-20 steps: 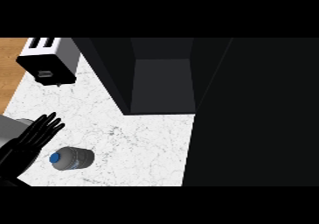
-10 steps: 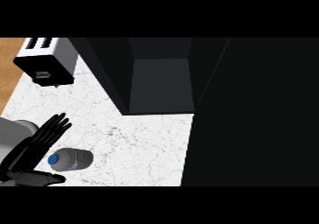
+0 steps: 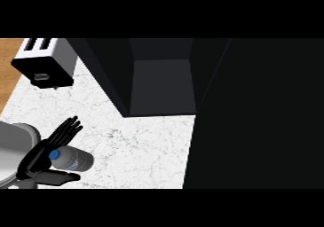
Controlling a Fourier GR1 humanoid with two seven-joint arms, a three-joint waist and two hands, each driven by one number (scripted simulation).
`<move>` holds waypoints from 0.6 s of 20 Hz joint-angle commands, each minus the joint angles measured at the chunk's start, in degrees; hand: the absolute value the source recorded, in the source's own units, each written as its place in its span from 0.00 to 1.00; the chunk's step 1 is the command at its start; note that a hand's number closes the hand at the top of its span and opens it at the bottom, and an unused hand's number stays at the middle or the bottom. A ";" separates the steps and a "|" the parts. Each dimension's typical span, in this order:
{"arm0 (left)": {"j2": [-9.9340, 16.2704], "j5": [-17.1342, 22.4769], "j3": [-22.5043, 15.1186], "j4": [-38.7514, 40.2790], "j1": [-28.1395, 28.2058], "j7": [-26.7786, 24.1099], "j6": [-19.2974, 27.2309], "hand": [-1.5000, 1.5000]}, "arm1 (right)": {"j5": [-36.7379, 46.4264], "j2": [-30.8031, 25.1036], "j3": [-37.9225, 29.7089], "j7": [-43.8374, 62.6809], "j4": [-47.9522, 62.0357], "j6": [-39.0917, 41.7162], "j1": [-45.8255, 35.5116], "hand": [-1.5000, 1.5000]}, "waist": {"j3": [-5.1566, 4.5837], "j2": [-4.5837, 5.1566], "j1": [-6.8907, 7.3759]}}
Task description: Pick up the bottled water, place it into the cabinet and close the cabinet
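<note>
Head view: left hand (image 3: 41, 157) cups cylindrical blue-capped bottled water (image 3: 73, 159)

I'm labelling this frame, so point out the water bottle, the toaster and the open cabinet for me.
water bottle (image 3: 73, 160), head view, on its clear body beside the blue cap.
toaster (image 3: 45, 67), head view, on its dark front face below the slots.
open cabinet (image 3: 161, 86), head view, on its inner back wall.
</note>
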 commanded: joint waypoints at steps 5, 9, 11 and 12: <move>0.90 0.29 -5.03 11.01 -5.03 -12.67 -5.67 0.00 | 0.99 -0.88 1.56 0.89 -7.62 -0.43 3.24 0.00 | 0.05 0.00 -0.40; 0.00 0.53 -8.03 13.34 -4.31 -16.13 -4.43 0.00 | 1.33 -0.34 0.16 1.42 -6.49 -2.19 2.11 0.00 | 0.01 0.05 -0.08; -1.70 1.43 -8.93 14.49 -6.33 -15.33 -3.02 0.00 | -0.85 -2.17 -1.26 3.25 -7.55 -0.91 1.68 0.00 | 0.04 0.09 -0.18; 0.88 1.54 -9.19 15.52 -5.87 -16.47 -5.13 0.00 | 0.40 -1.71 -1.32 0.62 -6.51 -1.39 3.23 0.00 | 0.12 0.05 0.04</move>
